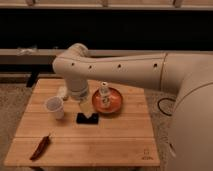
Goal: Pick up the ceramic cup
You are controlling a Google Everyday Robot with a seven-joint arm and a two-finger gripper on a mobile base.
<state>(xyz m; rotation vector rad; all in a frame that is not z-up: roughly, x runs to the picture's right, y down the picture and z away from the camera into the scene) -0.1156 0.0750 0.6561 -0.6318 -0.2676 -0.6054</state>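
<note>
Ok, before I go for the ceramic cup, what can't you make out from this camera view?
All in the camera view:
- Gripper, high between the ceramic cup and the orange plate: the angle hides its exact height above the table.
- White object behind the cup: partly hidden by the arm, so it can't be identified.
- Label on the bottle on the plate: too small to read.

White end effector (pixel 87 118) above matt wooden table (pixel 100 145).

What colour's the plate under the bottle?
Orange-red plate, camera view. Gripper hangs high over the table, between cup and plate.
</note>
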